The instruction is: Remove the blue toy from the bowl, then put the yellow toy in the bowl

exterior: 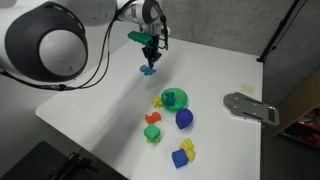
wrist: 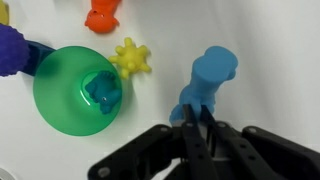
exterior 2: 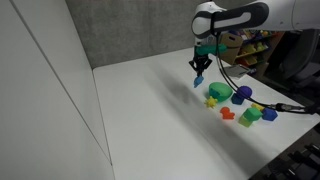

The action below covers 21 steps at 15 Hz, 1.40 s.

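Note:
My gripper (wrist: 193,128) is shut on the light-blue knobbly toy (wrist: 207,78). It holds the toy high over the white table, apart from the bowl; it shows in both exterior views (exterior: 148,69) (exterior 2: 198,79). The toy does not touch the table. The green bowl (wrist: 60,90) (exterior: 175,98) (exterior 2: 218,92) stands to the side, and a small teal shape shows inside it. The yellow star toy (wrist: 131,57) (exterior: 158,101) (exterior 2: 212,102) lies on the table right beside the bowl's rim, between the bowl and the held toy.
An orange toy (wrist: 102,17) (exterior: 152,118), a dark-blue rounded toy (exterior: 184,118) (wrist: 8,50), a green block (exterior: 152,133) and a blue block with a yellow piece (exterior: 183,153) lie beyond the bowl. A grey metal plate (exterior: 250,107) sits near the table edge.

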Each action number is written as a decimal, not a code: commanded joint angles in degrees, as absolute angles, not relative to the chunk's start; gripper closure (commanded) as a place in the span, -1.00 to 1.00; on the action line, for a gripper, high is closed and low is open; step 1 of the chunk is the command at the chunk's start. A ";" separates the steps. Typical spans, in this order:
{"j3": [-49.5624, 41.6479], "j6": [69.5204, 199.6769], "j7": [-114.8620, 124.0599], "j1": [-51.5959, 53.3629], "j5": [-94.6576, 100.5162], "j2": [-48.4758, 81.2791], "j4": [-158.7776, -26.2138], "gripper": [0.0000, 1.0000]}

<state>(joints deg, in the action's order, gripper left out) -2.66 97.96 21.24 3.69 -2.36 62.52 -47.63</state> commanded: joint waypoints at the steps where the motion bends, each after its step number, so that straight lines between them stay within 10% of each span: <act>1: -1.12 102.67 17.76 3.95 -2.83 60.18 -53.48 0.92; 11: 0.02 117.22 9.61 3.74 -2.55 51.41 -76.66 0.88; 13: -0.04 119.31 8.41 3.79 -2.32 48.53 -81.71 0.31; 21: -2.30 119.65 10.07 3.35 -1.64 38.56 -93.96 -0.91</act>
